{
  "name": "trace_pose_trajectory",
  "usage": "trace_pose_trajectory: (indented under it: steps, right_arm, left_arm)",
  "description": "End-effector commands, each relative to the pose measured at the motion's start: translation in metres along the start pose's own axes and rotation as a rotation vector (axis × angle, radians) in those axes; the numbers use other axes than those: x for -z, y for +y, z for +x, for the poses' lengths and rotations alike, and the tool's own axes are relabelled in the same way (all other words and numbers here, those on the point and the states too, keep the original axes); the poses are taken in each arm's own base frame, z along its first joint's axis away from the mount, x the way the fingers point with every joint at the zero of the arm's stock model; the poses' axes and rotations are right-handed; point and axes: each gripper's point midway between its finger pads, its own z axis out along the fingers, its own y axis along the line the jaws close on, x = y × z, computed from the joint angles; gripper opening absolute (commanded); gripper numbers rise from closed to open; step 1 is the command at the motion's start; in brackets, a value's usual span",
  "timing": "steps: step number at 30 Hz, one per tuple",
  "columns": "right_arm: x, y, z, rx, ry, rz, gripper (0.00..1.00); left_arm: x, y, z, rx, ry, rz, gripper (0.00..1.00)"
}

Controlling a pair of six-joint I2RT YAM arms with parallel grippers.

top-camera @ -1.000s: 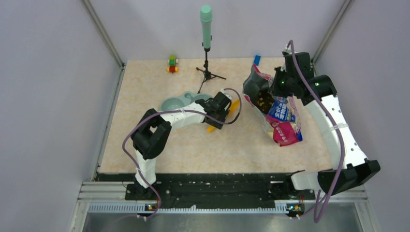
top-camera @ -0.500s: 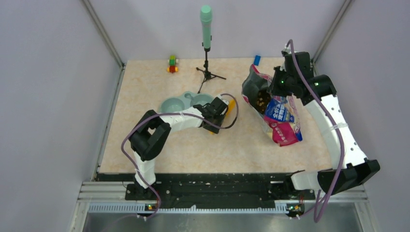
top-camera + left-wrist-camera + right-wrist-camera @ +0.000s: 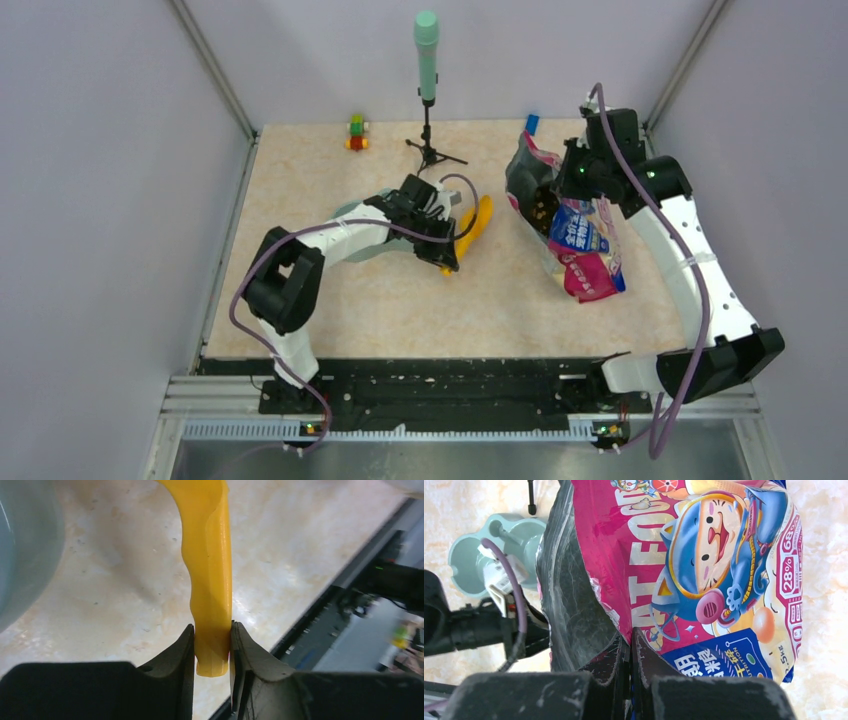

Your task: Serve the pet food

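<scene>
My left gripper (image 3: 447, 255) (image 3: 212, 645) is shut on the handle end of the orange-yellow scoop (image 3: 471, 231) (image 3: 210, 575), which points toward the bag. My right gripper (image 3: 573, 172) (image 3: 629, 645) is shut on the edge of the pink-blue cat food bag (image 3: 583, 240) (image 3: 704, 570) and holds its mouth open. Brown kibble (image 3: 542, 208) shows inside the open mouth in the top view. In the right wrist view the bag's printed outside and dark inner lining (image 3: 571, 610) show, no kibble. The teal double bowl (image 3: 352, 215) (image 3: 479, 555) sits left of the scoop, partly hidden by my left arm.
A green microphone on a small tripod (image 3: 427, 60) stands at the back centre. A small stack of coloured blocks (image 3: 356, 132) sits back left. A blue block (image 3: 531, 123) lies behind the bag. Grey walls close in on the left, right and rear.
My left arm has swung its wrist left over the bowl and turned, so the scoop now lies angled toward the bag. The right gripper and bag have barely moved.
</scene>
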Motion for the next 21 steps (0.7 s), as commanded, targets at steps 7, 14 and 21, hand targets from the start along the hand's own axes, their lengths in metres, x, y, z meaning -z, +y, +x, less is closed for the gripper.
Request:
trace_pose_trajectory:
  steps: [7, 14, 21]
  right_arm:
    - [0.002, 0.013, -0.01, 0.004, -0.055, -0.06, 0.0]
    - [0.004, 0.012, -0.01, -0.001, -0.056, -0.057, 0.0]
    - [0.007, 0.013, -0.013, -0.003, -0.06, -0.059, 0.0]
  left_arm:
    - [0.016, -0.05, -0.005, 0.092, 0.043, 0.565, 0.0]
    - [-0.011, -0.036, -0.005, 0.145, 0.045, 0.551, 0.0]
    - [-0.039, -0.012, 0.006, 0.197, 0.089, 0.459, 0.15]
